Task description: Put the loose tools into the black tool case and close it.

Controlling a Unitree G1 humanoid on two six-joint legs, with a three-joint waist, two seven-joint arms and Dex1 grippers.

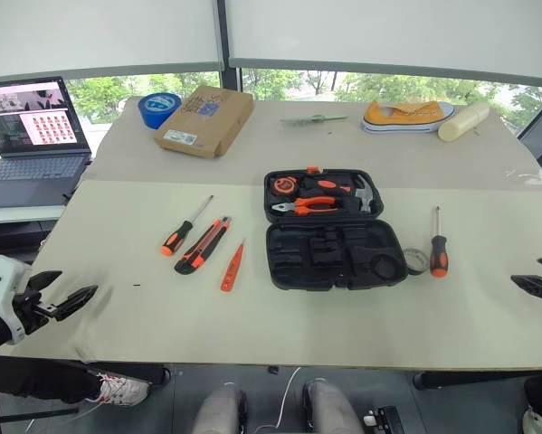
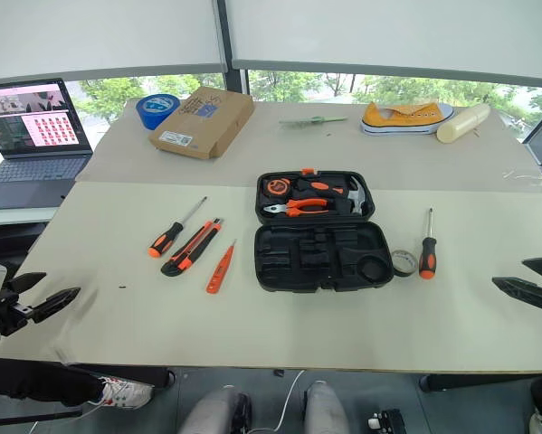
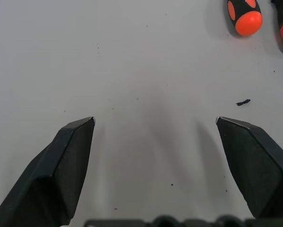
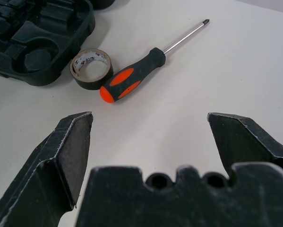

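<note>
Both end effectors hang wide and empty at the worktop's (image 1: pixel 117 325) near edge, left end effector (image 1: pixel 67 298), right end effector (image 1: pixel 537 278). The black tool case (image 1: pixel 334 231) lies open mid-worktop. Start with the right screwdriver (image 1: pixel 439 249) beside the tape ring (image 1: pixel 416 261): grip the handle mid-length. Left of the case lie another screwdriver (image 1: pixel 182 231), the utility knife (image 1: pixel 203 245) and the tester screwdriver (image 1: pixel 232 267), with bare worktop around them for approach.

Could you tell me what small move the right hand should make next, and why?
Probably reach the right hand forward to the screwdriver straight ahead. The hand is open and empty, and the screwdriver lies loose on the table touching the tape ring, beside the open tool case.
</note>
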